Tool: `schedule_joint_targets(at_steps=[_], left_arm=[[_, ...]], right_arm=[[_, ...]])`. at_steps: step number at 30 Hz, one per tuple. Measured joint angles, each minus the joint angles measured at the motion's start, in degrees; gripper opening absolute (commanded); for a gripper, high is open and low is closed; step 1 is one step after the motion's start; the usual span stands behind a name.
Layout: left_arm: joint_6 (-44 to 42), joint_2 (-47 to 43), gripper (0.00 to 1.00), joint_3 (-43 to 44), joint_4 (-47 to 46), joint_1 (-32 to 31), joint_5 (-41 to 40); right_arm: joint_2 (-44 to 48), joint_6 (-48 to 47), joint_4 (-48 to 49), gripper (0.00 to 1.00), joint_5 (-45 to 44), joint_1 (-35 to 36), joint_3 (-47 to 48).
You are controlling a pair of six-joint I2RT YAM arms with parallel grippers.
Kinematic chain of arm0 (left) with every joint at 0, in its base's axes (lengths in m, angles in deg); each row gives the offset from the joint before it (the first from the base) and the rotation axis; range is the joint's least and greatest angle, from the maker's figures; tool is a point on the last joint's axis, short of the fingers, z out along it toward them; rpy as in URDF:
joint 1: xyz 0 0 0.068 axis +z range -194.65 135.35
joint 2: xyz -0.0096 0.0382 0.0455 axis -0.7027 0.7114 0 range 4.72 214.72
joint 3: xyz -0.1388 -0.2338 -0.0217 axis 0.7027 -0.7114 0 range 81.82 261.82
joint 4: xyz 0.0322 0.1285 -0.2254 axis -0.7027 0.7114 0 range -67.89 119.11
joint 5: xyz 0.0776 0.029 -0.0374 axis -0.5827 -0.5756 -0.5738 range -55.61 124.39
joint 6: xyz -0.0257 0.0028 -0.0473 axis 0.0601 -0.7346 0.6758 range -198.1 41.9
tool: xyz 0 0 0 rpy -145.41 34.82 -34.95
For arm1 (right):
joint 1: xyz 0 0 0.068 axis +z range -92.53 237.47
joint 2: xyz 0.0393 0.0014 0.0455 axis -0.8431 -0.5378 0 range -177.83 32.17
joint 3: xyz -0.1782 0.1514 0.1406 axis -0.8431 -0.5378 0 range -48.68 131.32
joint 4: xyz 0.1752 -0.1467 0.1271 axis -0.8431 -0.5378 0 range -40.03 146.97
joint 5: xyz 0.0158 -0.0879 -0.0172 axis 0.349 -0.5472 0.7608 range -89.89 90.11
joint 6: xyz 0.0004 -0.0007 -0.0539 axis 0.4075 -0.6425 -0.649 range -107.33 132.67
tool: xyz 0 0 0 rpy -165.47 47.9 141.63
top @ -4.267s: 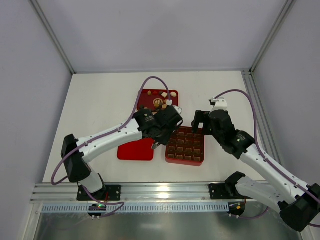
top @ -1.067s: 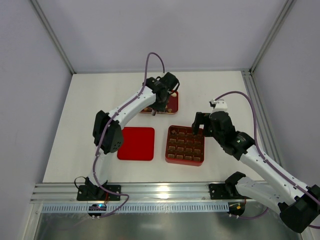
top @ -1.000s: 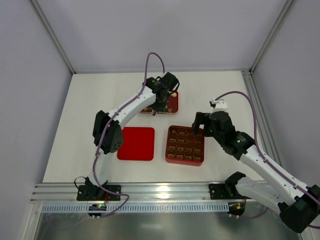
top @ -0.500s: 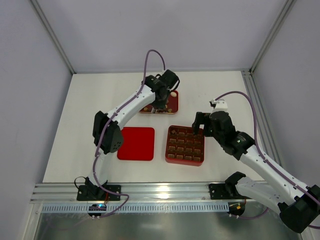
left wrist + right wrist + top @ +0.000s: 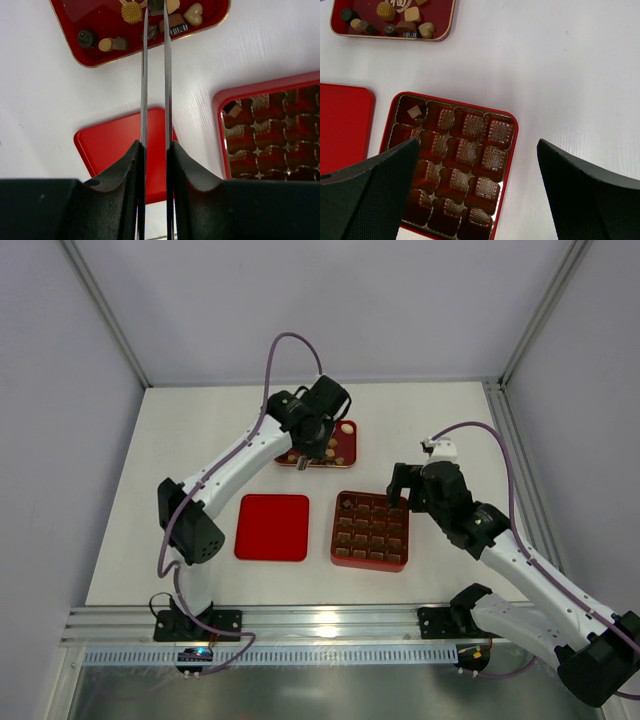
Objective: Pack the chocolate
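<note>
Several chocolate pieces (image 5: 385, 11), dark, tan and cream, lie in a shallow red tray (image 5: 347, 452) at the back. One tan piece (image 5: 414, 112) sits in the top-left cell of the red gridded box (image 5: 370, 566). My left gripper (image 5: 300, 462) hangs above the tray's near edge. Its long thin fingers are shut on a small dark chocolate (image 5: 156, 6), half cut off by the top of the left wrist view. My right gripper (image 5: 398, 490) stands wide open above the box's far right corner, with nothing between its fingers (image 5: 365, 195).
A flat red lid (image 5: 272, 527) lies left of the box on the white table. Grey walls and an aluminium frame enclose the table. Both arm bases are bolted to the rail at the near edge.
The left arm went from the box to the tray. In the last half second it has risen and its elbow has swung left. The right arm has stayed still.
</note>
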State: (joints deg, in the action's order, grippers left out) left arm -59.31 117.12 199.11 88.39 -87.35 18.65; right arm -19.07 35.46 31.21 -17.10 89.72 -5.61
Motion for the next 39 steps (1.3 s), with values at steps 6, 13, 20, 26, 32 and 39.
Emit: schedule_joint_targets(at_steps=[6, 13, 20, 26, 32, 39], left_arm=[[2.29, -8.15, 0.14, -5.73, -0.44, -4.98, 0.74], [6.36, -13.11, 0.15, -12.90, -1.88, -12.15, 1.55], [9.57, -13.35, 0.15, -16.68, -3.56, -17.42, 2.36], [10.86, -13.33, 0.17, -18.16, -4.35, -18.99, 3.15], [11.13, -12.94, 0.20, -18.29, -5.11, -19.82, 3.39], [11.28, -12.70, 0.24, -19.15, -5.25, -20.31, 3.41]], right_arm=[[0.07, -0.26, -0.07, 1.00, -0.22, -0.81, 0.00], [1.81, -0.42, -0.79, 1.00, -0.52, -1.77, 0.17], [2.25, -0.44, -1.64, 1.00, -0.68, -2.21, 0.46], [2.25, -0.44, -1.92, 1.00, -0.66, -2.40, 0.46], [2.27, -0.44, -2.21, 1.00, -0.66, -2.49, 0.46], [2.27, -0.44, -2.21, 1.00, -0.63, -2.64, 0.46]])
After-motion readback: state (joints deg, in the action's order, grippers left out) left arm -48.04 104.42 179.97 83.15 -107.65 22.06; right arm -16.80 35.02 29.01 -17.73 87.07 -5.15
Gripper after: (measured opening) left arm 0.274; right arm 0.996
